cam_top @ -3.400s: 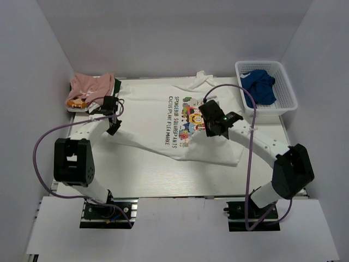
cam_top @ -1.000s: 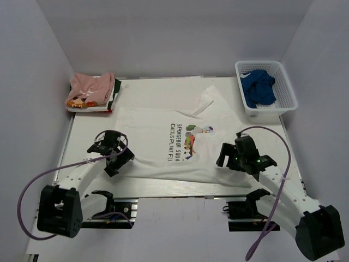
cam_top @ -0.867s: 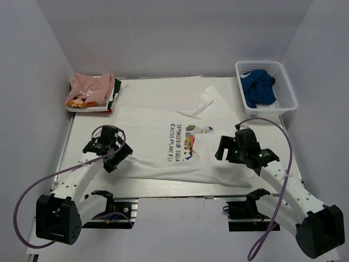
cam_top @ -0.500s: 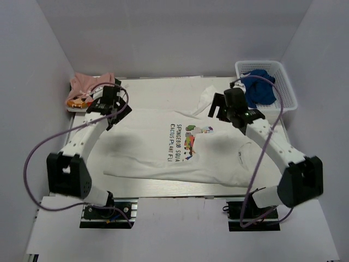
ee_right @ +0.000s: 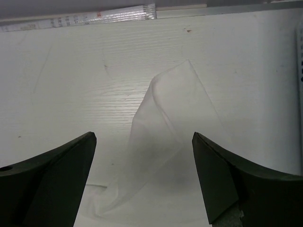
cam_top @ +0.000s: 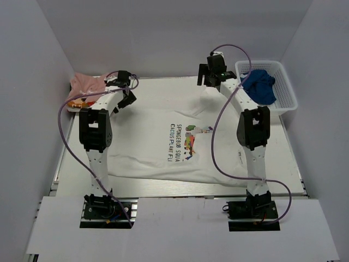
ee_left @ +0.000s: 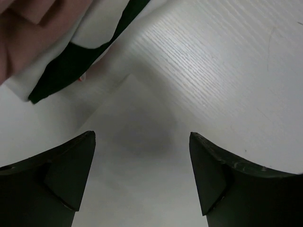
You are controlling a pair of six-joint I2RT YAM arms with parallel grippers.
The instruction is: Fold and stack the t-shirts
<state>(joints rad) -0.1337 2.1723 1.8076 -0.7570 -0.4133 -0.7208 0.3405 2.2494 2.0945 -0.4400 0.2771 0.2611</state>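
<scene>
Left gripper [ee_left: 142, 137] stands released, jaws wide apart, hovering just above the far-left corner of the white t-shirt [cam_top: 147, 136], with nothing between its fingers. Right gripper [ee_right: 143, 137] is likewise released and empty, poised over the far-right part of the same garment, where a sleeve [ee_right: 163, 123] rises in a loose peak off the table [cam_top: 163, 87]. Judgement: the step in hand is the approach for a fold of the white tee — neither far corner is yet taken. The next move calls for both arms to descend, pinch the cloth at its edge and carry the far side toward the near edge together. The cloth looks limp, so a shallow pinch may slip. The white t-shirt lies spread mid-table, print and lettering up, wrinkled along its near edge. The pink t-shirt [cam_top: 87, 83] sits folded in the far-left corner on a dark-trimmed piece [ee_left: 71, 61] — just beside the left gripper. At far right, a basket [cam_top: 272, 108] holds blue cloth [cam_top: 260, 87].
</scene>
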